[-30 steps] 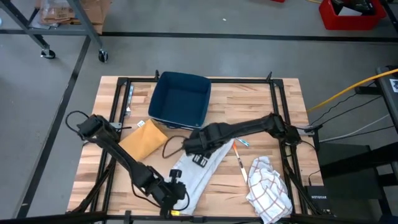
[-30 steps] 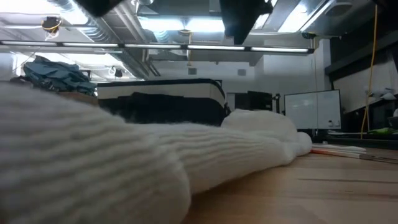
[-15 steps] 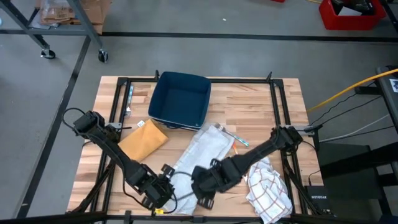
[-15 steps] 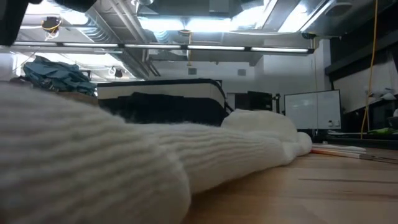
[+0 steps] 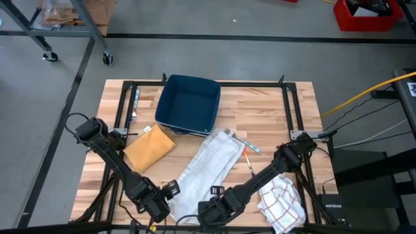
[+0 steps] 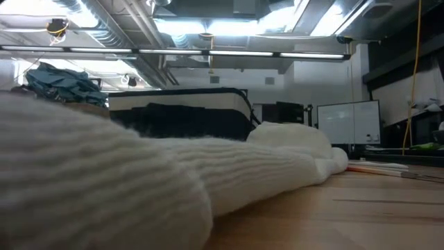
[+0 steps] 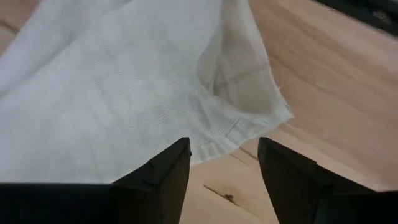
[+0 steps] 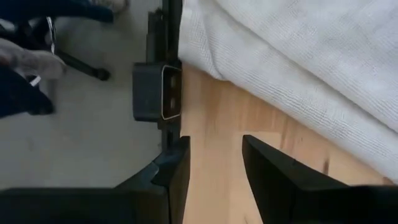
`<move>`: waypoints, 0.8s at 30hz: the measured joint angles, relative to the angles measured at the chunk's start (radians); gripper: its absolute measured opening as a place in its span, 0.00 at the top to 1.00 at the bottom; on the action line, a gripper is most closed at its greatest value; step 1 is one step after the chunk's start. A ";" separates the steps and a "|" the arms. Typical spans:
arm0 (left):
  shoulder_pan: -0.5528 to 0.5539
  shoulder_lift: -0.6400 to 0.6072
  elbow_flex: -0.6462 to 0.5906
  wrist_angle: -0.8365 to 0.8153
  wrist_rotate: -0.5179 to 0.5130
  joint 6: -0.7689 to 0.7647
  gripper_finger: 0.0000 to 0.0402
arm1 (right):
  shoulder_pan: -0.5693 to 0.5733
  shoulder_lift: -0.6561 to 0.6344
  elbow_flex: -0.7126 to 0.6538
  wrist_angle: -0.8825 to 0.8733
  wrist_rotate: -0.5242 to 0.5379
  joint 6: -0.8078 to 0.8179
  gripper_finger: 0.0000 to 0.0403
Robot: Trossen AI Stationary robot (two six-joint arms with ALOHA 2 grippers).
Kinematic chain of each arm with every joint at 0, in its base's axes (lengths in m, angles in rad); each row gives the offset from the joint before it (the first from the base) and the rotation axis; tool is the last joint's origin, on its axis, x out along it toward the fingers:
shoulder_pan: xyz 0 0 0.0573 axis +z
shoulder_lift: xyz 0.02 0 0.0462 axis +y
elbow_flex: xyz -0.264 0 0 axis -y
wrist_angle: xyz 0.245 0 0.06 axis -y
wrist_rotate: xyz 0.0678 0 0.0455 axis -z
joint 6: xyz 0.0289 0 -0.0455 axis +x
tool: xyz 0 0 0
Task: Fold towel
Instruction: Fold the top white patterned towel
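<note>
Lying lengthwise across the lower middle of the high view, the white towel rests on the pale wooden worktop, a long folded strip running from just below the blue bin down to the near edge. The left gripper sits at the lower left of the towel with its jaws parted and empty; its wrist view shows a towel corner just ahead of the dark fingers. The right gripper sits at the bottom centre, jaws spread over bare wood beside the towel's edge, grasping nothing. A tan envelope lies left of the towel, a checked cloth crumpled at the lower right, and a pen between them. A black frame borders the worktop, grey floor around it, a red box in the upper right corner. The low view is filled by the ribbed towel, with ceiling lights and a whiteboard beyond.
</note>
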 joint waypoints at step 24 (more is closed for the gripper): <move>-0.003 0.052 -0.050 0.027 -0.007 0.140 0.55 | 0.006 0.051 0.000 0.175 0.122 -0.342 0.63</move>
